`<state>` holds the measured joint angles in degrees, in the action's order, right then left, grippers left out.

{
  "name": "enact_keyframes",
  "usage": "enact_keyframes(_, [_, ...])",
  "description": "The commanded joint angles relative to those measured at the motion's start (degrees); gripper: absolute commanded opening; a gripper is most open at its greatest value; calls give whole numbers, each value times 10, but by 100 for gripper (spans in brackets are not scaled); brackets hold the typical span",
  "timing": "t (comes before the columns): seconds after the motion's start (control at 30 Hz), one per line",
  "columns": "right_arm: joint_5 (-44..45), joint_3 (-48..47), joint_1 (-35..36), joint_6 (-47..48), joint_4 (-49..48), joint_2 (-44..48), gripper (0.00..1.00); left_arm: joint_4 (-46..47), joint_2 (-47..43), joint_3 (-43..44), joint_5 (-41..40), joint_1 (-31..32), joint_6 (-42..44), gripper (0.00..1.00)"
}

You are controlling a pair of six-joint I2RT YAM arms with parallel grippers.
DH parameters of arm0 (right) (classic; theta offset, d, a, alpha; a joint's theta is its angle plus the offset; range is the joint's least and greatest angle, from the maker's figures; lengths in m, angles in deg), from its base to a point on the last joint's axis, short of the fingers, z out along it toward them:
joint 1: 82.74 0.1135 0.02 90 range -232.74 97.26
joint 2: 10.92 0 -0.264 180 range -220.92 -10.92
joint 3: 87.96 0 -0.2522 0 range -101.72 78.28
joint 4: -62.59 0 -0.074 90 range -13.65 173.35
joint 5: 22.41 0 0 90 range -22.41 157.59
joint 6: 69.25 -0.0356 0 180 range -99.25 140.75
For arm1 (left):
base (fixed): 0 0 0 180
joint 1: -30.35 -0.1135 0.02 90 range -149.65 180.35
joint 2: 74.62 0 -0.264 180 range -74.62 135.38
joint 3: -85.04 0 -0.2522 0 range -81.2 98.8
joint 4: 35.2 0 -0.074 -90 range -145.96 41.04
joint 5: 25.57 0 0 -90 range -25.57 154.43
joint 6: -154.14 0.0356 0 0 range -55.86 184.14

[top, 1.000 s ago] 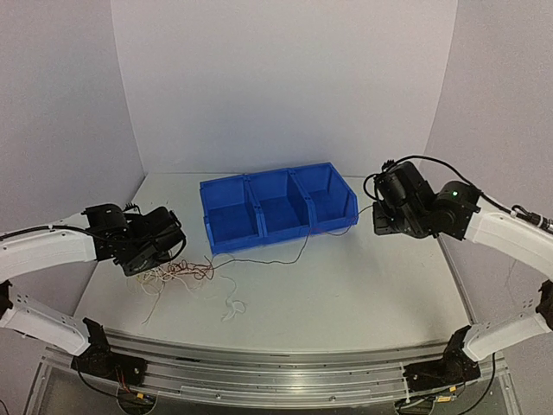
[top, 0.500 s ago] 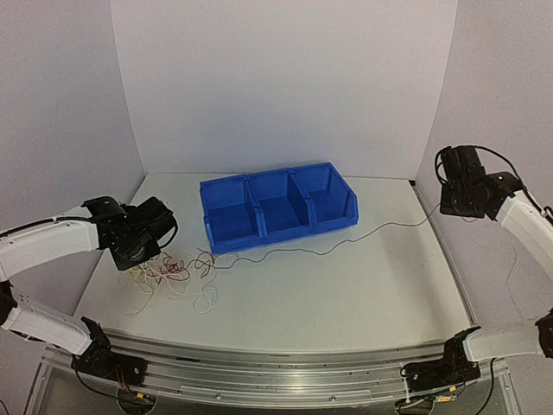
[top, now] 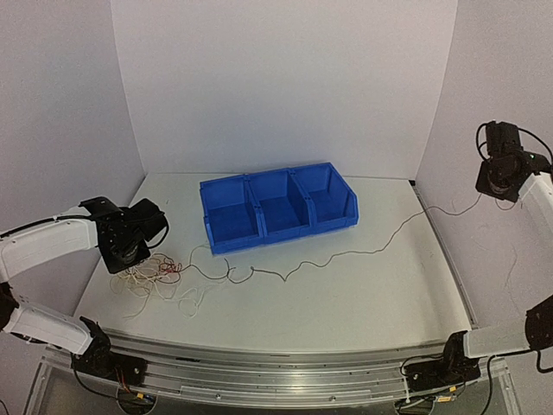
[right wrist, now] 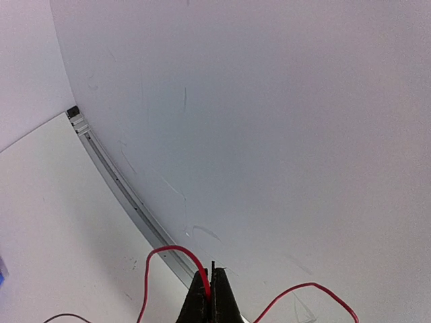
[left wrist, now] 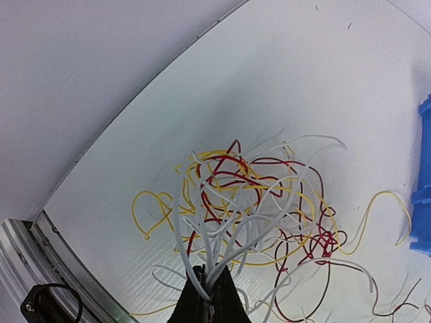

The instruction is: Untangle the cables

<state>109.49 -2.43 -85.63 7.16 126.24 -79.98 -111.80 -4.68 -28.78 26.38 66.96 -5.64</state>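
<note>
A tangle of thin white, dark red and yellow cables (top: 160, 275) lies on the table at the left, in front of the blue bin (top: 278, 207). My left gripper (top: 131, 251) is shut on a bunch of mostly white cables (left wrist: 222, 249) from the tangle, well above the table. My right gripper (top: 494, 183) is raised high by the right wall and is shut on one dark red cable (right wrist: 176, 253). That cable (top: 346, 254) trails from the right gripper across the table to the tangle.
The blue bin has three compartments and stands at the back middle of the table. The right wall (right wrist: 283, 134) is close behind the right gripper. A metal rail (top: 276, 367) runs along the table's front edge.
My right gripper has moved right and up toward the wall, drawing the dark red cable out across the table. The left gripper has shifted slightly left, still holding the tangle.
</note>
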Motion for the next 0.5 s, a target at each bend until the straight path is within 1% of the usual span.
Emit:
enact_keyframes(0.0, [-18, -68, -5, 2, 8, -16, 0, 17, -13, -8, 1, -5, 31, 0])
enact_keyframes(0.07, [0, -104, -5, 22, 12, -32, 0, -2, -5, -3, -11, -14, 24, 0])
enact_keyframes(0.13, [-42, -138, -5, 39, 17, -41, 0, -18, 8, 9, -21, -19, 35, 0])
enact_keyframes(0.2, [-118, -155, -5, 36, 16, -33, 0, 17, 12, 12, -2, -19, 85, 0])
enact_keyframes(0.27, [-151, -172, -5, 19, 16, -25, 0, 76, 10, 1, 35, -19, 134, 0])
enact_keyframes(0.33, [-113, -201, -5, 10, 17, -22, 0, 119, 9, -14, 53, -19, 152, 0])
enact_keyframes(0.4, [-81, -235, -5, 22, 16, -24, 0, 138, 15, -22, 59, -19, 154, 0])
enact_keyframes(0.47, [-103, -263, -5, 41, 17, -23, 0, 154, 25, -21, 76, -19, 168, 0])
